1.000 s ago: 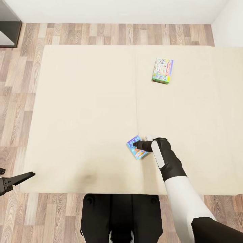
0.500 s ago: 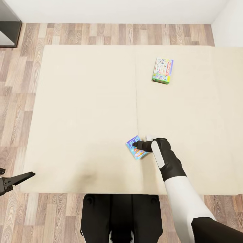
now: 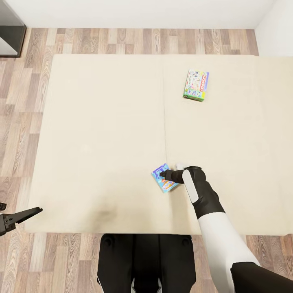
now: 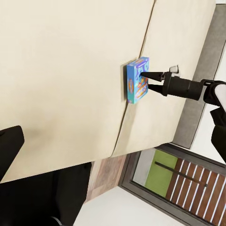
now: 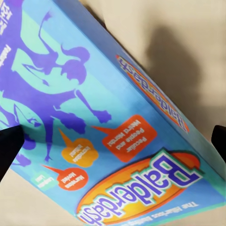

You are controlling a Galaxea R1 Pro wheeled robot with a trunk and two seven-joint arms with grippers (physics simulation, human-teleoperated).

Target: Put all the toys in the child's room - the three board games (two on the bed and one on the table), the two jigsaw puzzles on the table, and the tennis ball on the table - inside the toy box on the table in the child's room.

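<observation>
Head view: right gripper [image 3: 164, 176] down at the blue game [image 3: 164, 183] on the bed [image 3: 101, 134], near the front edge, just beside the seam. Almost no change from the two earlier head pictures; only a very small shift of the blue game toward the left, arm in the same place. Probably a slow closing or settling on the box, not yet a lift.

Left wrist view: right gripper [image 4: 145, 78] with the fingers spread narrowly over the blue game [image 4: 137, 80], one tip above the top face, one lower at the side. Firm grasp or not, cannot tell.

Right wrist view: blue game [image 5: 108, 127] very close, word "Balderdash" readable, dark fingertips [image 5: 10, 146] at both edges of the box, so the box between the fingers.

Second game [image 3: 195, 84] flat on the bed, well apart, toward the far right. Left gripper [image 3: 18, 216] off the bed's left front corner, over the floor [image 3: 24, 97], holding nothing; opening not clear.

No toy box in sight here, so no container to report. Both bed games still to carry to the table
</observation>
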